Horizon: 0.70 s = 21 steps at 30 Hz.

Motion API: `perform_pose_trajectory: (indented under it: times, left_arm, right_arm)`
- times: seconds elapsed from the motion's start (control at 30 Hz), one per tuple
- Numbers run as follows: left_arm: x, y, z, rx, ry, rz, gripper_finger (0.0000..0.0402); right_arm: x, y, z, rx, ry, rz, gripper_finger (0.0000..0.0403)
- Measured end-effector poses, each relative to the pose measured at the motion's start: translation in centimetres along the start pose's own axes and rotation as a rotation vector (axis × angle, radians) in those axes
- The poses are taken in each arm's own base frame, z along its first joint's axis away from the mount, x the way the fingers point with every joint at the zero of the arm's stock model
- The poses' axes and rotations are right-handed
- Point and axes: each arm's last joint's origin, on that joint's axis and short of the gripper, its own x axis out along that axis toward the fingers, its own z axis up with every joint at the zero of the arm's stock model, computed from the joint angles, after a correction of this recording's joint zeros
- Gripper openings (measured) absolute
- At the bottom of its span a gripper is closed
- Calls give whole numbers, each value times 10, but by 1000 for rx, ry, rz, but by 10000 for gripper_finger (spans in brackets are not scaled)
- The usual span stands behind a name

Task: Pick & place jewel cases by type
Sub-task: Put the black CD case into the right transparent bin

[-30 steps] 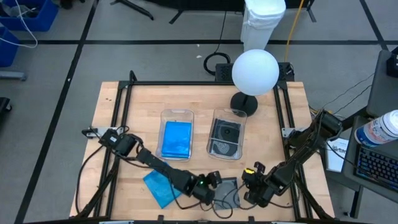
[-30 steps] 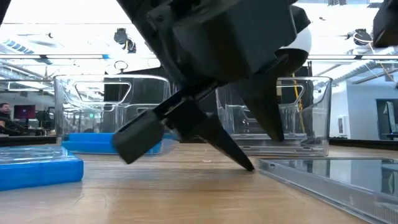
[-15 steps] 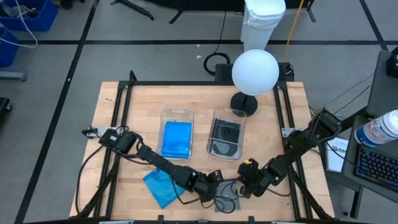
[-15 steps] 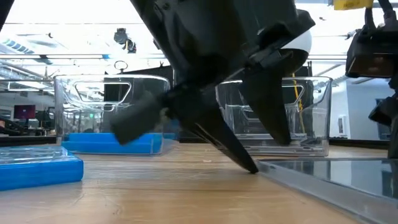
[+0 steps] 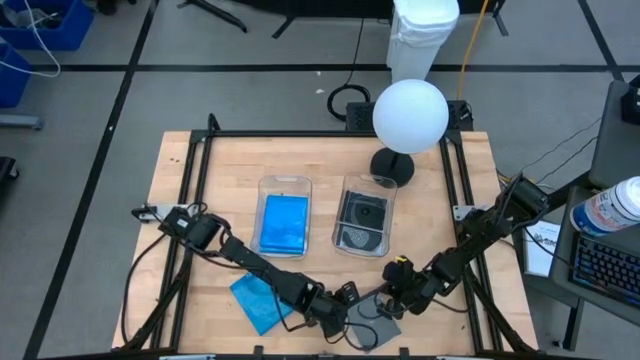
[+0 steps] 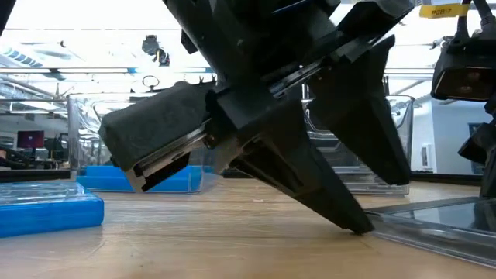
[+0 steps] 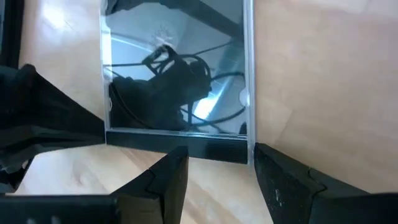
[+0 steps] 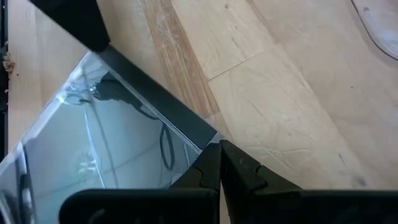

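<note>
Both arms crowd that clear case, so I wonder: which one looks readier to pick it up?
Probably the left: its fingers stand open at the clear case's dark edge. The right fingers are shut, tips only touching a corner.

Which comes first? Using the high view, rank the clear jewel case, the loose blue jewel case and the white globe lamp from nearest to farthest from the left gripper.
1. Clear jewel case, right beside the left gripper, at the table's near edge.
2. Loose blue jewel case, to the gripper's left.
3. White globe lamp, at the far edge.

A yellow label [image 6: 440, 11] on the arm hardware at the low view's upper edge reads roughly "PCB-7".
</note>
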Motion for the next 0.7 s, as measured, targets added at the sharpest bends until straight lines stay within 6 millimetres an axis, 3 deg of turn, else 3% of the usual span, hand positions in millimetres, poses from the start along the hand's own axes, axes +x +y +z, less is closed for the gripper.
perform_pose_trajectory:
  times: [0.7]
  left_arm:
    - [-8, -21, 27, -25, -103, -23, 186]
  right_arm:
    - [7, 13, -5, 0, -47, 114, 0]
